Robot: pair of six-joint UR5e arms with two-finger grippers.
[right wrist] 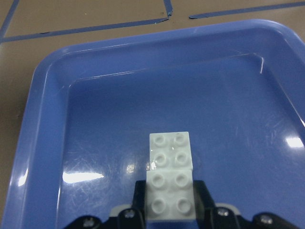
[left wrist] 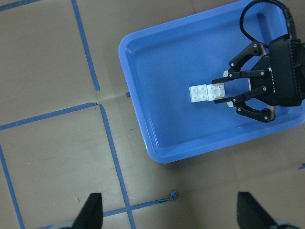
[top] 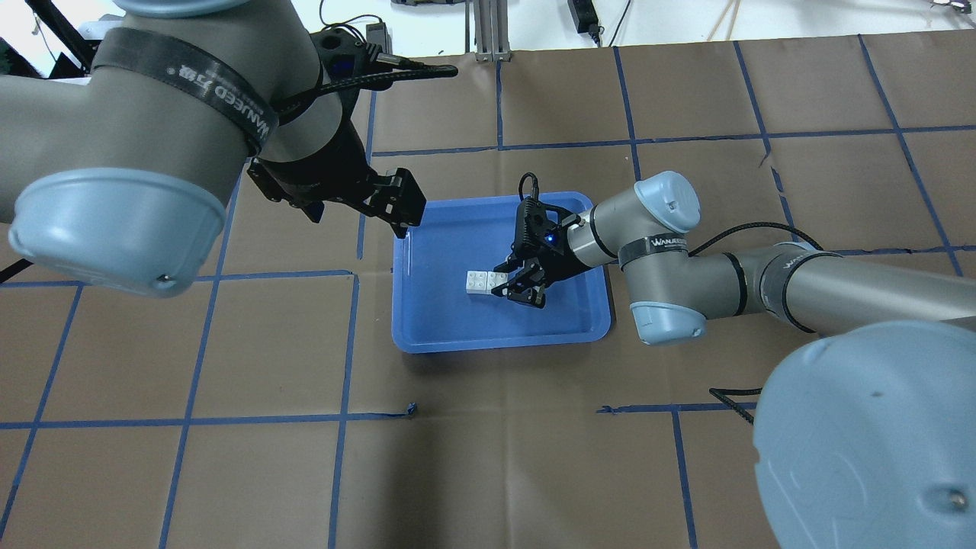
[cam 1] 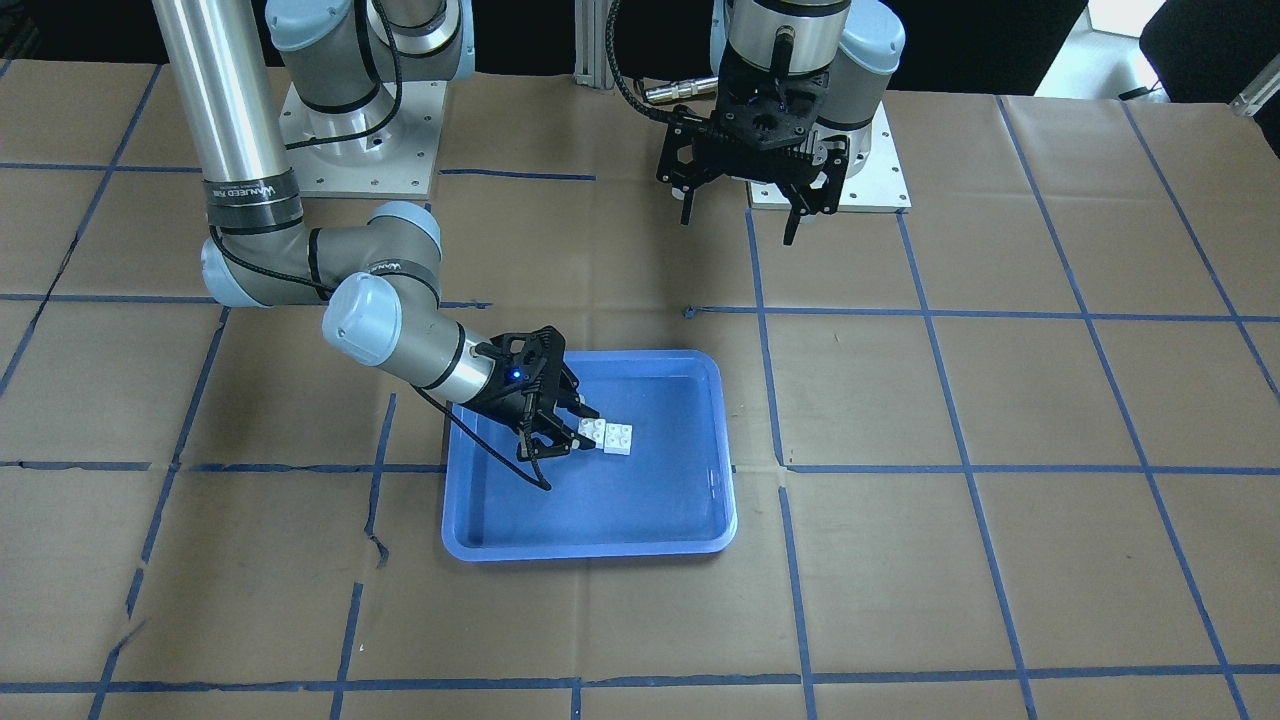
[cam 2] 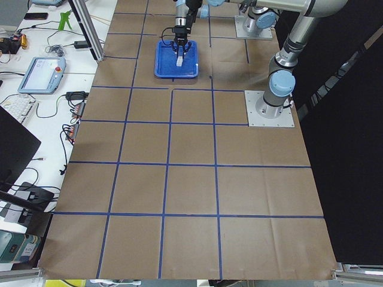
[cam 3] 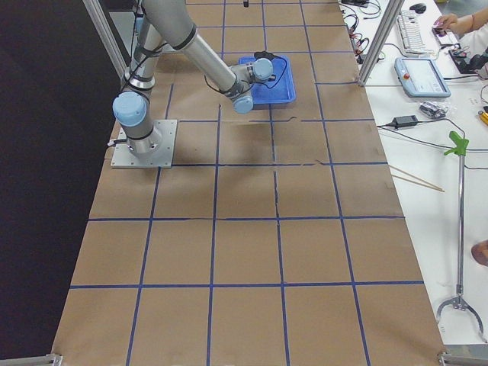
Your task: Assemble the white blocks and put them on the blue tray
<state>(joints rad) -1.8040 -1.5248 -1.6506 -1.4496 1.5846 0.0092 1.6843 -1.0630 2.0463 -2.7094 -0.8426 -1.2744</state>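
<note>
Two white blocks (cam 1: 610, 436) (top: 479, 282) (left wrist: 202, 93) (right wrist: 169, 150) sit end to end, touching, studs up, low over the middle of the blue tray's floor. The blue tray (cam 1: 590, 548) (top: 496, 343) (left wrist: 138, 119) (right wrist: 43, 119) lies flat on the brown paper. My right gripper (cam 1: 585, 428) (top: 507, 288) (right wrist: 170, 202) reaches into the tray, and its two fingers press the sides of the nearer block. My left gripper (cam 1: 740, 215) (top: 381, 206) (left wrist: 171, 212) hangs high, away from the tray, wide open and holding nothing.
Brown paper with a blue tape grid covers the table (cam 1: 1000, 400). Both arm bases (cam 1: 830, 190) stand on plates at the robot's edge. A desk with a teach pendant (cam 2: 42, 75) and cables runs along the far side of the table.
</note>
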